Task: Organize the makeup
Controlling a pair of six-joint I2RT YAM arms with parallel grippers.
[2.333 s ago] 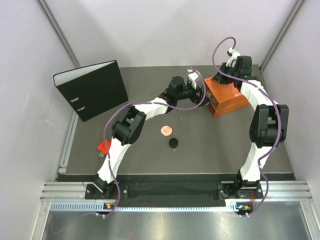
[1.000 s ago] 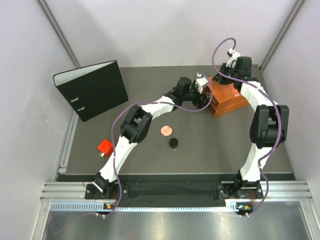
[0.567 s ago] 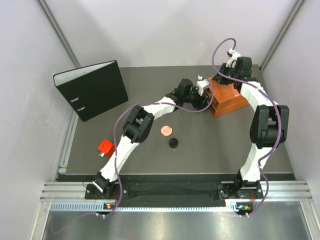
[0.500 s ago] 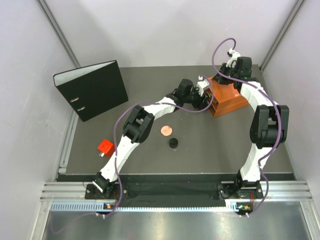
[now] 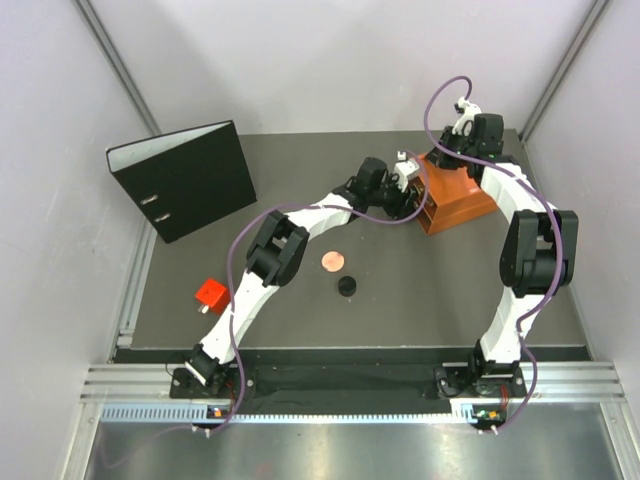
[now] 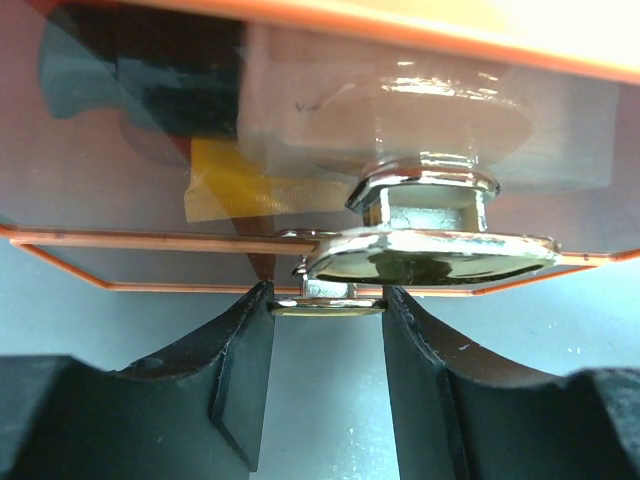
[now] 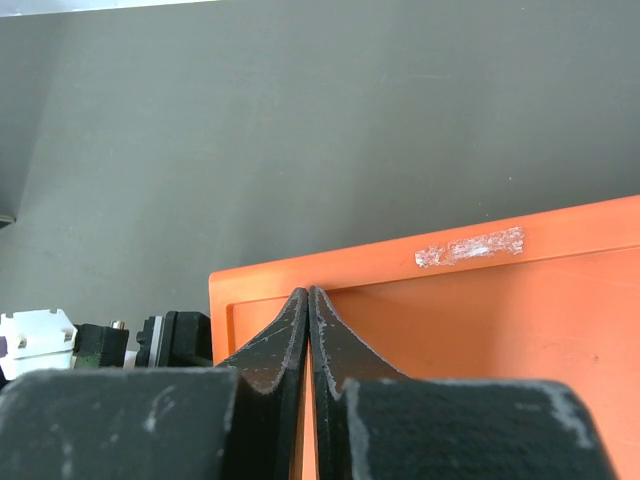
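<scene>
On the dark mat lie a round pink-tan compact (image 5: 332,262) and a small black round jar (image 5: 346,286), both apart from the grippers. My left gripper (image 5: 412,190) is at the front of the orange box (image 5: 462,205). In the left wrist view its fingers (image 6: 245,340) press both sides of the small metal knob (image 6: 327,307) on the box's clear drawer front. A yellow tube (image 6: 230,185) and a cream item (image 6: 290,100) show blurred behind that front. My right gripper (image 7: 309,295) is shut with nothing in it, its tips on the box's orange top (image 7: 480,310).
A black binder (image 5: 185,178) stands at the back left. A small red object (image 5: 209,294) lies near the mat's left edge. Grey walls close in on both sides and at the back.
My left gripper has moved down at the box's front and its jaws have closed onto the knob. The right arm, compact and jar have not moved.
</scene>
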